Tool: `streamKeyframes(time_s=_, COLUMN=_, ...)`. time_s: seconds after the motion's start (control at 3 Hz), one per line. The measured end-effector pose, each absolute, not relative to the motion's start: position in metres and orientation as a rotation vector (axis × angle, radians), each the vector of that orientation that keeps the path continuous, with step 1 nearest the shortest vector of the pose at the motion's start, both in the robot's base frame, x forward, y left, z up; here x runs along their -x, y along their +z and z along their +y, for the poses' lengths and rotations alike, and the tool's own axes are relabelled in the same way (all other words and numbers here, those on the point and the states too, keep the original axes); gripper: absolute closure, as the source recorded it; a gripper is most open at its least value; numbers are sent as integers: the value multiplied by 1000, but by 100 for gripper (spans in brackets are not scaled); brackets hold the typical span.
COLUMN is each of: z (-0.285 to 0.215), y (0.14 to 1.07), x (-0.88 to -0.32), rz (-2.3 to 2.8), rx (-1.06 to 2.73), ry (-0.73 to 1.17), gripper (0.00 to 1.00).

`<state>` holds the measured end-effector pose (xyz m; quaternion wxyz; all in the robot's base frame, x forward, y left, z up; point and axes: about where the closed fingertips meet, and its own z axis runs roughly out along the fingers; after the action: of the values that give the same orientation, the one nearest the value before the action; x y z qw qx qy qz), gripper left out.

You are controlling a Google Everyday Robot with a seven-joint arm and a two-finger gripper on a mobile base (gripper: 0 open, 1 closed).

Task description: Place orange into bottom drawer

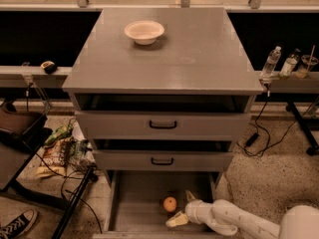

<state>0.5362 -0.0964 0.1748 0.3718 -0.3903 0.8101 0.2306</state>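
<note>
Camera view: orange sits on bottom drawer floor, pulled out below counter front edge. Gripper just right of it, fingers spread, not clamping. White bowl near counter's back-left corner.

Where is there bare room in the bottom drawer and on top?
In the bottom drawer, the floor from the left wall to the orange is bare; the right side is crowded by the open gripper. The cabinet top is bare except the white bowl near its back.
</note>
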Motion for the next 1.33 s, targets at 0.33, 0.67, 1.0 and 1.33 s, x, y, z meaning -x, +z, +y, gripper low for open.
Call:
streamKeyframes(time_s=0.33, z=-141, y=215, x=-490, rz=2112, rx=1053, ry=564, gripper=0)
streamKeyframes(time_s=0.67, z=-170, y=259, x=-449, rz=2167, rx=1158, ry=527, gripper=0)
streamKeyframes(time_s=1.0, z=-187, y=304, x=-416, rz=2236, rx=1243, ry=469, gripper=0)
streamKeyframes(time_s=1.33, z=-197, y=365, x=-383, rz=2323, rx=1284, ry=345, gripper=0)
